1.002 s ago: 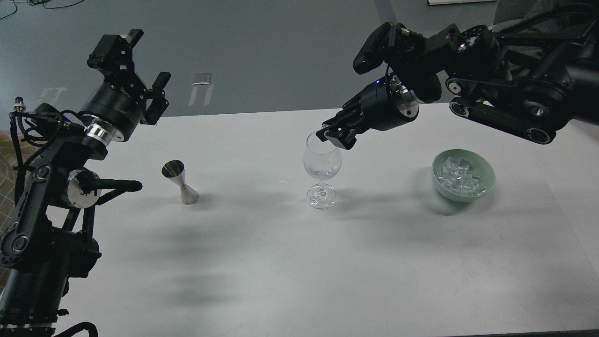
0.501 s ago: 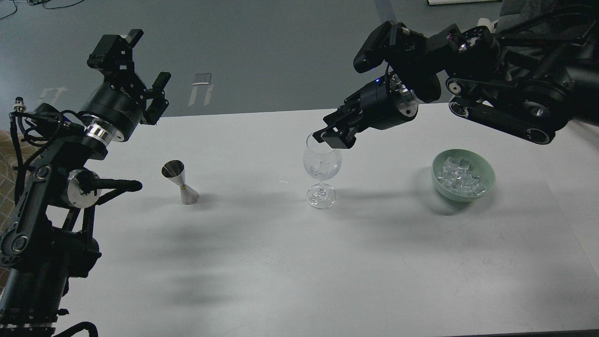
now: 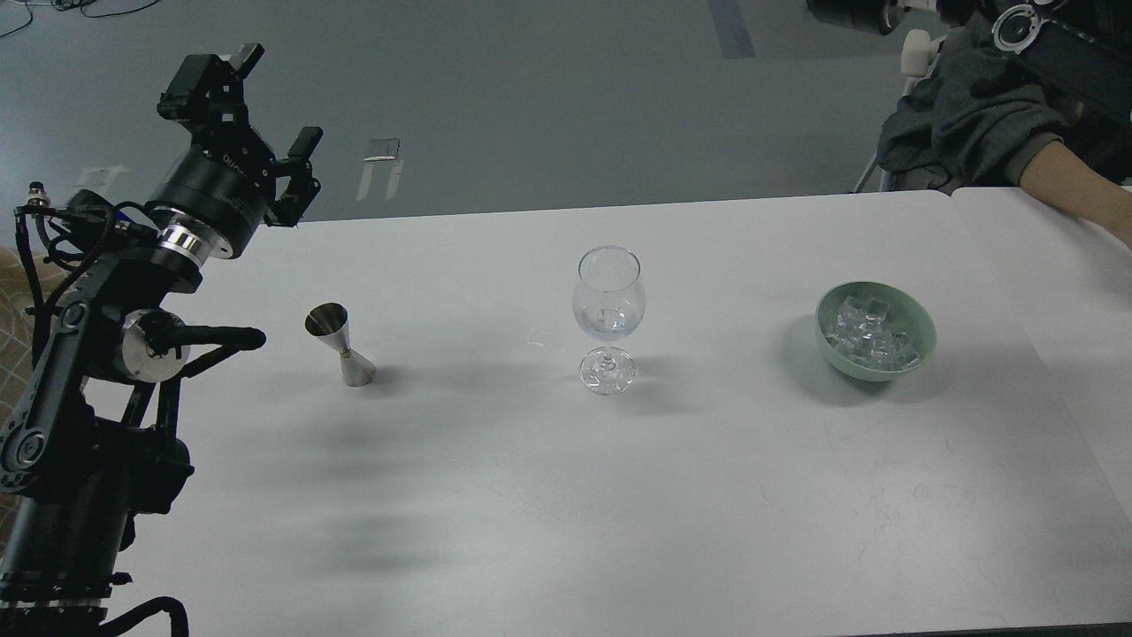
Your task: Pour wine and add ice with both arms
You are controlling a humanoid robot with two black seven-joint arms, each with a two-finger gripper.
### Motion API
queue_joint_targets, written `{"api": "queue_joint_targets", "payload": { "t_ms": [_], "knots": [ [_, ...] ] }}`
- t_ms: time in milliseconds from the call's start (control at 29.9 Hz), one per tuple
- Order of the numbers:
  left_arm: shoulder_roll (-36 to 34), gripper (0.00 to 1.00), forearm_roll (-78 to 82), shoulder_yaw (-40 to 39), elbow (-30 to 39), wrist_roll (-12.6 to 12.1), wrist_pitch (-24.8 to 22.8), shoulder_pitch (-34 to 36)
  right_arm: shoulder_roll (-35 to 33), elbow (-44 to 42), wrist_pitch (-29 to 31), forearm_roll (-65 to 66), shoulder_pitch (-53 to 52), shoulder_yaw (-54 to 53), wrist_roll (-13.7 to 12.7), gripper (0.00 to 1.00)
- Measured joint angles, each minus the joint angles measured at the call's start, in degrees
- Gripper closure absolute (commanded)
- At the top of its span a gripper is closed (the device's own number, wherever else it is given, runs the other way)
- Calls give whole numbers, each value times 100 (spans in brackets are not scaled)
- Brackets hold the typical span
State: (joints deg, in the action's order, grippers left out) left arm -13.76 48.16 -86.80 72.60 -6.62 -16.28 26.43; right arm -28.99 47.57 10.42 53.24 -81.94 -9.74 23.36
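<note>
- Now the left tool (image 3: 256,106) is raised above the far left corner of the desk (image 3: 531,495), with its fingers spread apart and nothing between them.
- Only a small dark part of the right arm (image 3: 1052,40) shows at the top right corner; its tool is out of the view.
- Most of the ice (image 3: 871,334) lies in the green bowl (image 3: 920,341) on the right side of the desk.
- 1 ice cube (image 3: 608,316) sits in the wine glass (image 3: 608,305), which stands upright in the middle.
- 1 metal jigger (image 3: 340,345) stands to the left of the glass, well apart from it.
</note>
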Motion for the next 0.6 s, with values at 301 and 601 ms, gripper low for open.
{"api": "queue_joint_targets", "payload": {
  "t_ms": [301,601],
  "knots": [
    [151,2,-499,-14,-887,79,220,793,476,-275,-474,-642,1152,-1529,1,0],
    [169,2,-573,104,-1074,-26,97,834,1287,-464,-605,-1649,2036,-2942,41,3]
  ]
}}
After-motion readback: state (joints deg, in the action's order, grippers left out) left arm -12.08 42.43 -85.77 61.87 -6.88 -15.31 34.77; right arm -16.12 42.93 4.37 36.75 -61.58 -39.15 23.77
